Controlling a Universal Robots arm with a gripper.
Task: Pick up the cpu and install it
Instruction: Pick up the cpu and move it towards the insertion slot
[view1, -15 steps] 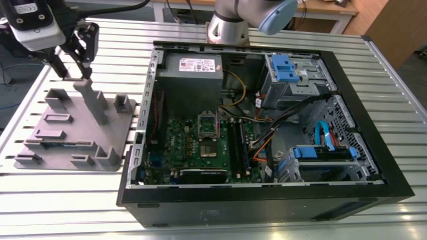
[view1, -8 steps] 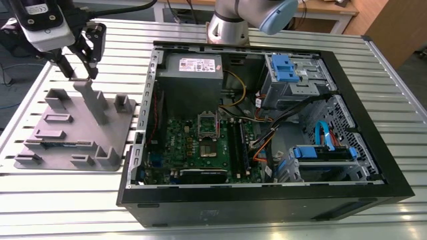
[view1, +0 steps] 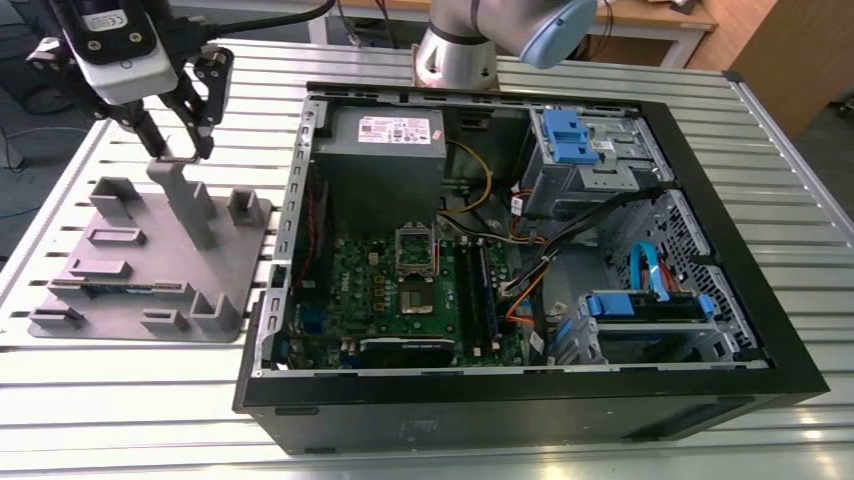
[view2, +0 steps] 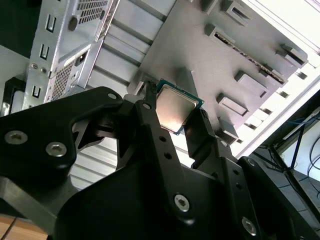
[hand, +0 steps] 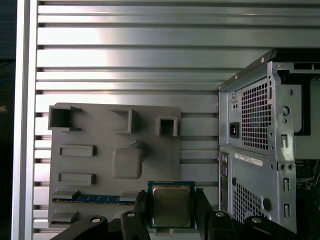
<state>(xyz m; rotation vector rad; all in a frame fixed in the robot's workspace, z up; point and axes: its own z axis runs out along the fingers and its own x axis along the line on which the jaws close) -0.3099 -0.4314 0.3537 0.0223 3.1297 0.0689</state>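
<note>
Slatted metal table (view1: 134, 400), open computer case (view1: 534, 400) in the middle, grey tray (view1: 134, 260) at the exterior view's left. The gripper (view1: 182, 153) hangs at that view's upper left, right over the tray's tall post (view1: 194, 205). In both wrist views the cpu (view2: 175, 107) (hand: 171, 205) sits between the black fingers (hand: 141, 210), which pinch it at two opposite edges, its silvery top facing up

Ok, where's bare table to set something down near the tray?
The table is bare at the exterior view's lower left, between the grey tray and the table edge. Between tray and computer case only a narrow strip. Crowded: the tray's posts, the cabled case interior. The gripper holds the cpu.
</note>
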